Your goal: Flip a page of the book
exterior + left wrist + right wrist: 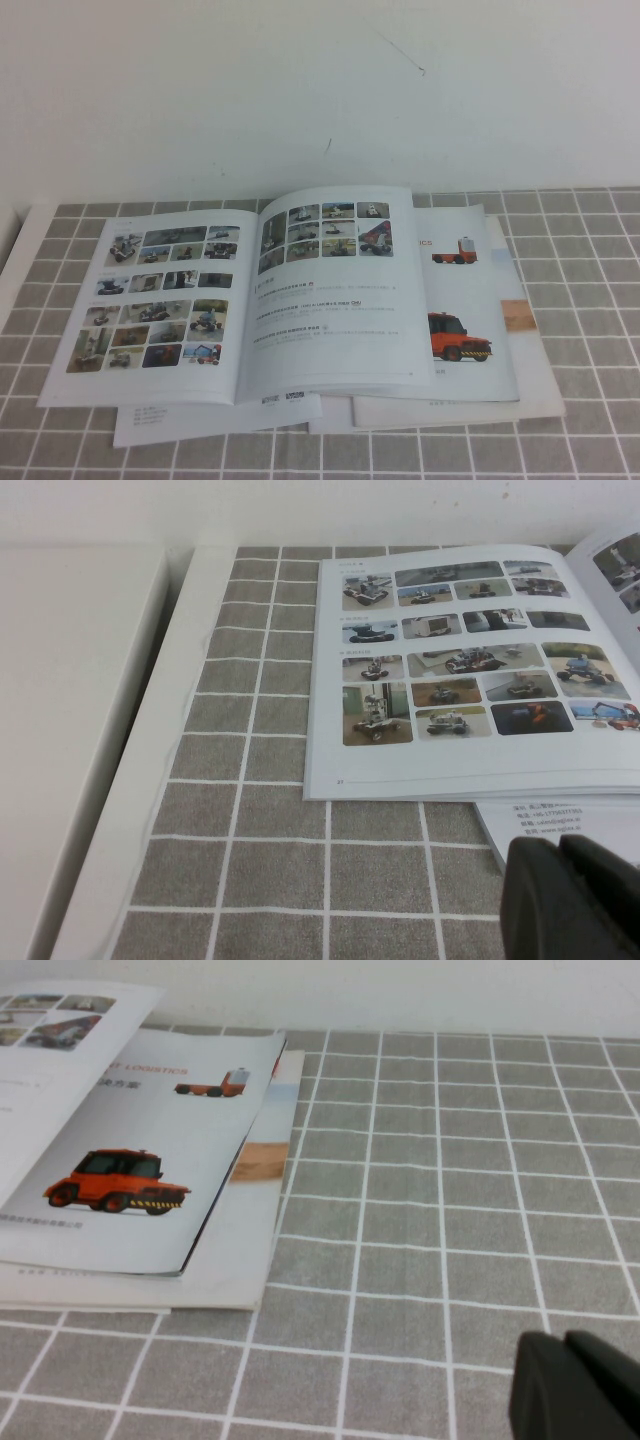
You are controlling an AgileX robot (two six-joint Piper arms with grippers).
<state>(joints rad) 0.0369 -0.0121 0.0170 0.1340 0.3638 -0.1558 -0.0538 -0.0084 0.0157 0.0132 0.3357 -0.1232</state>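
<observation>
The book point(250, 300) lies open mid-table on the grey tiled cloth point(580, 300), over a truck brochure point(465, 300) and a loose sheet point(200, 418). The page point(335, 290) we want is its right leaf, with photos above text, bowed slightly at the spine. We judge it light, floppy and slick; best taken at its free outer edge or a corner, since a flat press would likely slide. Left gripper point(570, 895) hangs near the book's left front corner, right gripper point(580, 1385) over bare cloth beside the brochure. Both are shut, holding nothing.
</observation>
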